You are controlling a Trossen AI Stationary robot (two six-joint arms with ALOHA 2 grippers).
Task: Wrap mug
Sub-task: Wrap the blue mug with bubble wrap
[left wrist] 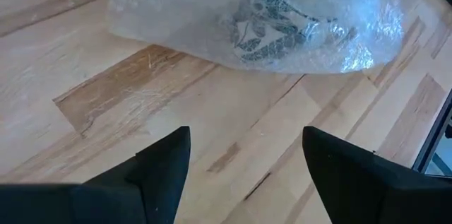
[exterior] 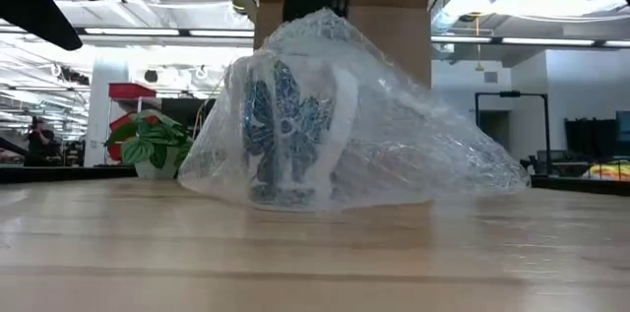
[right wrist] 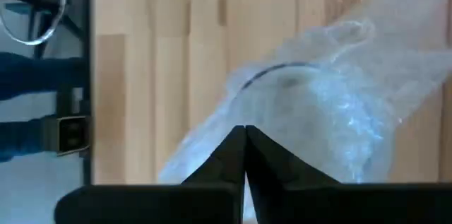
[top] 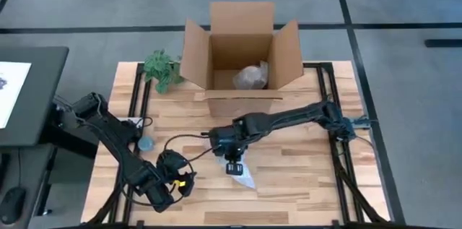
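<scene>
A white mug with a blue pattern (exterior: 285, 125) stands upright on the wooden table under a sheet of clear bubble wrap (exterior: 394, 145). The wrap drapes over it like a tent, and its edges lie on the table. In the high view the wrapped mug (top: 242, 174) sits near the table's middle, toward the near edge. My right gripper (right wrist: 245, 131) is shut on the wrap right above the mug (right wrist: 296, 90). My left gripper (left wrist: 244, 155) stands open just left of the mug (left wrist: 272, 22), low over the table, with nothing between its fingers. My right gripper pinches the bubble wrap at its peak (exterior: 313, 19) over the mug's top, between its two shut fingers (right wrist: 233, 146). The fingers come from above, pointing down. From the pinch the wrap slopes down over the mug to the table on both sides; one layer or several, I cannot tell.
An open cardboard box (top: 242, 55) stands at the far middle of the table with a wrapped bundle (top: 250, 77) inside. A small green plant (top: 162, 68) is at the far left, and a small blue disc (top: 146, 143) lies near my left arm. Bare wood lies to the right.
</scene>
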